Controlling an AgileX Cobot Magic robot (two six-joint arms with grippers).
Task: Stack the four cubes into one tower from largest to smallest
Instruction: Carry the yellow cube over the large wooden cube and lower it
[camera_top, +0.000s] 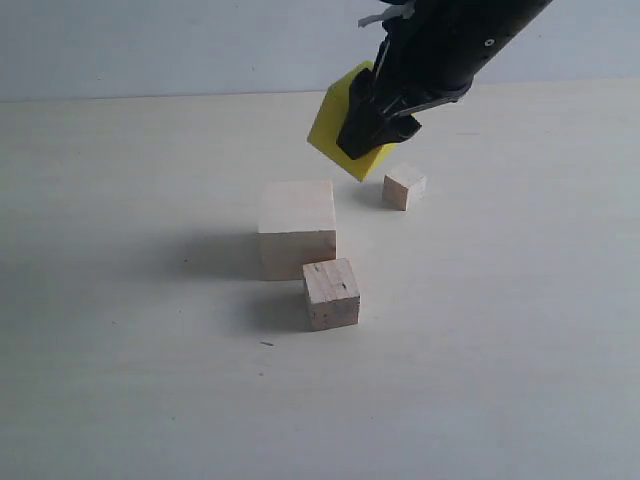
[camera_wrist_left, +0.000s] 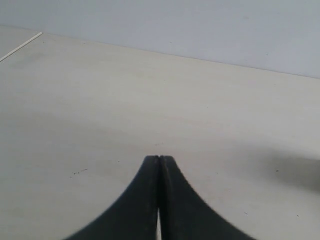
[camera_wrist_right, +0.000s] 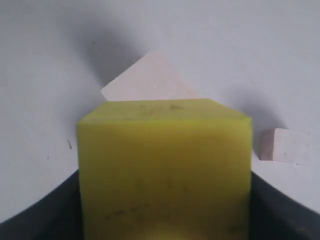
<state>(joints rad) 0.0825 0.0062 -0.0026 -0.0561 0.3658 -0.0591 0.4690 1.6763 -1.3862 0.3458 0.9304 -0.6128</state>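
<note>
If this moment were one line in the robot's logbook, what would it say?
right gripper: holding yellow cube in the air | largest cube: top bare | left gripper: shut, empty

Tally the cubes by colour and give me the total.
Yellow: 1, the yellow cube
Bare wood: 3, the large pale cube, the speckled cube, the tiny cube
Total: 4
</note>
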